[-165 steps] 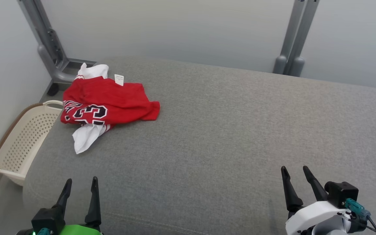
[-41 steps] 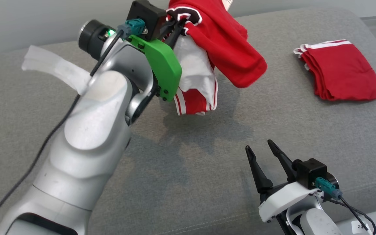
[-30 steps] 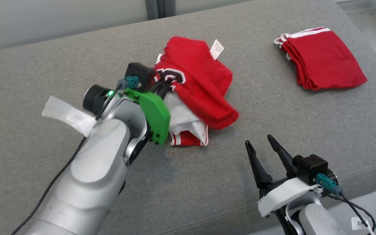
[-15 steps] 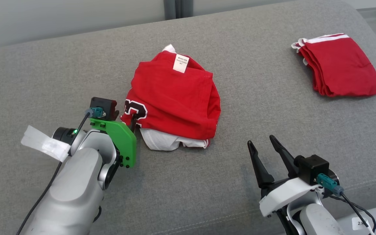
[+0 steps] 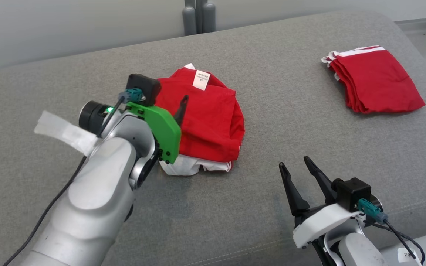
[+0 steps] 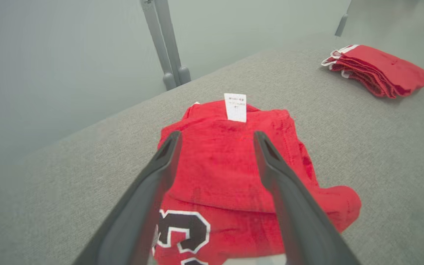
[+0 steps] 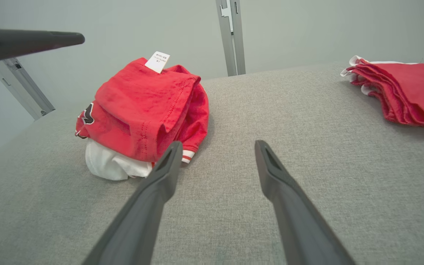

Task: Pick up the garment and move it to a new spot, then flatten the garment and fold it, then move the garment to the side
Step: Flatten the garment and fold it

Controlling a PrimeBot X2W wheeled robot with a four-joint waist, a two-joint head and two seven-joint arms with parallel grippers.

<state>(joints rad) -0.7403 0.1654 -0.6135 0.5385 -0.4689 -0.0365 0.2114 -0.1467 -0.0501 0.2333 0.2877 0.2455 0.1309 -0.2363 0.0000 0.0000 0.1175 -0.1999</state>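
Both spread: left gripper [image 6: 216, 135] over crumpled garment [image 5: 205, 122], right gripper [image 5: 294, 162] near cushion's [image 5: 309, 133] front edge, folded stack [image 5: 375, 85] far right

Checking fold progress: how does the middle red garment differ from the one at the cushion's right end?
The middle garment is a bunched heap; the right-end garment is folded flat. The middle garment shows a white label on top and white cloth underneath; the right-end garment shows white trim at one edge. Both are red, on the grey cushion.
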